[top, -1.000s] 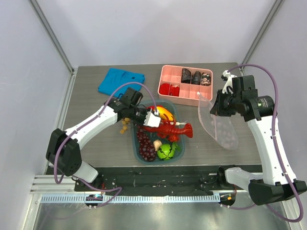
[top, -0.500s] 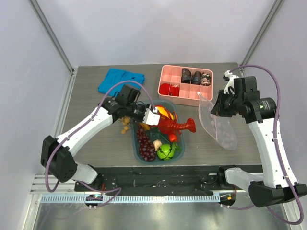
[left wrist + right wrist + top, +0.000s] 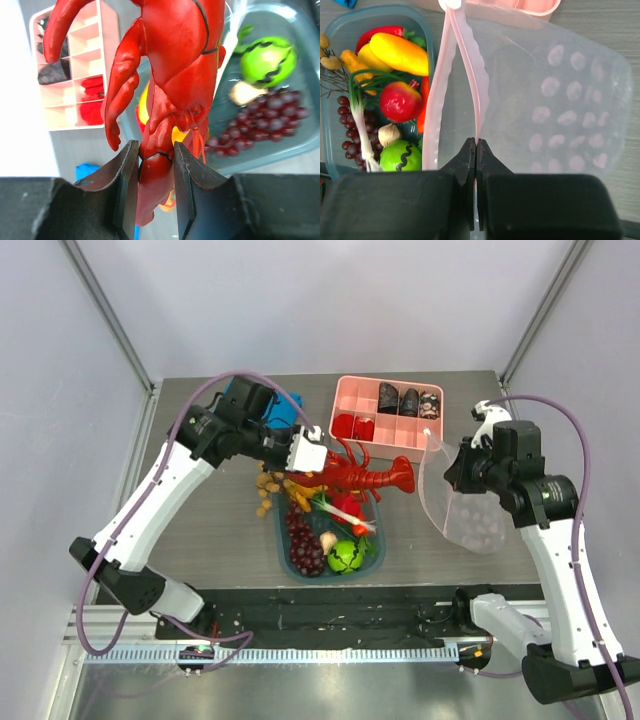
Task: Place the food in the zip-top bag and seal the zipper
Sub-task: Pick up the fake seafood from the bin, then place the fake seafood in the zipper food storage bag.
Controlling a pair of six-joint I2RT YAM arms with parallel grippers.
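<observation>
My left gripper (image 3: 305, 455) is shut on the head end of the red lobster (image 3: 365, 475), which hangs in the air over the back of the teal tub (image 3: 279, 530). In the left wrist view the lobster (image 3: 175, 65) stretches away from the fingers (image 3: 125, 185). Other food lies in the tub: yellow fruit (image 3: 400, 52), a green ball (image 3: 344, 557), a green onion (image 3: 362, 130), grapes (image 3: 305, 545). My right gripper (image 3: 476, 145) is shut on one lip of the pink zipper (image 3: 476, 100). It holds the zip-top bag (image 3: 465, 510) up to the tub's right, mouth gaping towards the tub.
A pink divided tray (image 3: 338, 405) with dark and red pieces stands at the back, just behind the lobster and the bag. A blue cloth (image 3: 285, 410) lies at the back left, partly under the left arm. Small tan pieces (image 3: 266, 495) lie left of the tub.
The left gripper has lifted the lobster out of the tub, up and towards the back. The right gripper with the bag has stayed nearly in place.
</observation>
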